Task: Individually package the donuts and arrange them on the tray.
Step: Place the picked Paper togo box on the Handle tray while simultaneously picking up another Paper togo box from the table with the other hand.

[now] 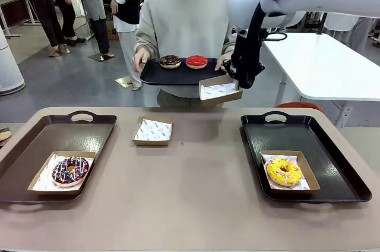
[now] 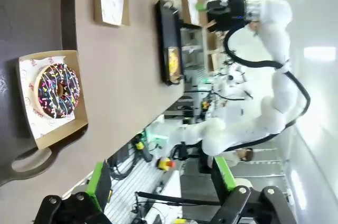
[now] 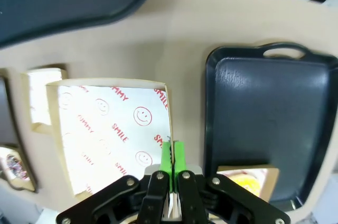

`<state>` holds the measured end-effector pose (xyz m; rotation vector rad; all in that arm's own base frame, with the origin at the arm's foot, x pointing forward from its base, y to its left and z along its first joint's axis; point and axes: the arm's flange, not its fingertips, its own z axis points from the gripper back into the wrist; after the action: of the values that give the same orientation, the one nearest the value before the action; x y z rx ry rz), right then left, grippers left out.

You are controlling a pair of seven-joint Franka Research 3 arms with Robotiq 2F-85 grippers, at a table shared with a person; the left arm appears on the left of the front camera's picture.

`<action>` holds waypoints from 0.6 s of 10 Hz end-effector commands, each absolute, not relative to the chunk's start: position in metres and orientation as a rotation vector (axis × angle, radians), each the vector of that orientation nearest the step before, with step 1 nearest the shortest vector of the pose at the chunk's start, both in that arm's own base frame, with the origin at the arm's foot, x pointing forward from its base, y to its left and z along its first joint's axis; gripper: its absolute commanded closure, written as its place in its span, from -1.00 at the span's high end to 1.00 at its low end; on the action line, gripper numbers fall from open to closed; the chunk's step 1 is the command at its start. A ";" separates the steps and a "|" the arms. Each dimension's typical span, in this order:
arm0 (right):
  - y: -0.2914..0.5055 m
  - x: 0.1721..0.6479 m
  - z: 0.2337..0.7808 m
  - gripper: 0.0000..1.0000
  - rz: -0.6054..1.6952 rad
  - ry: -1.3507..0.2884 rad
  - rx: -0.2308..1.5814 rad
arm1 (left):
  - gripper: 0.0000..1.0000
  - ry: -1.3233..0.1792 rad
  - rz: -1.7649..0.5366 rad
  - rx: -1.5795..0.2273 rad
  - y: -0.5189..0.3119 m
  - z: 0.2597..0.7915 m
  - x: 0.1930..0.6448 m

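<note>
The empty box (image 1: 152,131) at the middle of the table (image 1: 196,216) is taken as the mark. Beyond it and to its right, up off the table, a second box (image 1: 218,91) lined with smiley-printed paper is pinched by its rim in the right gripper (image 1: 237,84). In the right wrist view the green pads (image 3: 178,155) are seen pressed together on that cardboard wall, and the lining is bare.

Straight beyond the empty box, a black serving tray (image 1: 155,74) is held up by the person's hands (image 1: 141,59). On it a brown donut (image 1: 170,60) and a red donut (image 1: 196,61) are set side by side, the red one nearer the lifted box.

To the left of the empty box a left tray (image 1: 35,139) is laid on the table, and a sprinkled chocolate donut (image 1: 70,170) is seated in its own box on the near part. To the right of the empty box a right tray (image 1: 332,169) is laid, and there a yellow donut (image 1: 284,172) is boxed likewise.

The left gripper (image 2: 161,174) is seen in its wrist view well apart from the empty box, jaws spread wide, nothing between them.
</note>
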<state>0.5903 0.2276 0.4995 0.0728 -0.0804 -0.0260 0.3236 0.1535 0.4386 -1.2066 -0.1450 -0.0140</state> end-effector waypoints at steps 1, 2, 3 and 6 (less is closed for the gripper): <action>0.241 0.607 0.508 -1.00 -0.051 -0.051 0.048 | 1.00 -0.125 -0.011 -1.269 0.175 0.423 0.344; 0.243 0.609 0.509 -1.00 -0.053 -0.047 0.042 | 1.00 -0.113 -0.004 -1.278 0.184 0.415 0.348; 0.245 0.611 0.507 -1.00 -0.058 -0.037 0.041 | 1.00 -0.117 0.025 -1.277 0.192 0.408 0.351; 0.240 0.605 0.503 -1.00 -0.032 -0.038 0.063 | 1.00 -0.094 0.119 -1.246 0.220 0.397 0.351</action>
<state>0.6083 0.2411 0.4970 0.0588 -0.0252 -0.0310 0.3512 0.2132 0.3907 -1.2420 -0.0906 0.1012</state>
